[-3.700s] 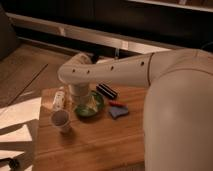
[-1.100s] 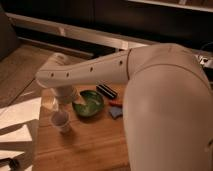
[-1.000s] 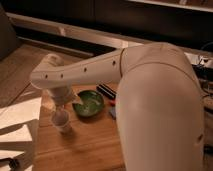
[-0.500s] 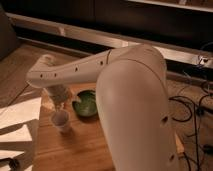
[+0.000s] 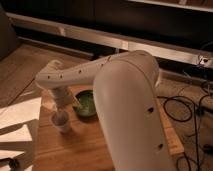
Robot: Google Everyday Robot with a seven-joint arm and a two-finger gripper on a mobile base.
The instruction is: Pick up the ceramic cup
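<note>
We have the gripper directly over the small off-white ceramic cup, just beside the round green bowl; grip state we cannot tell, so centre it, descend straight, avoid tipping.

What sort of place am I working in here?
Probably an indoor lab or test room: loose cables on the floor, a metal rail along a dark wall, and a wooden table with the ceramic cup and green bowl. The gripper is just above the cup.
</note>
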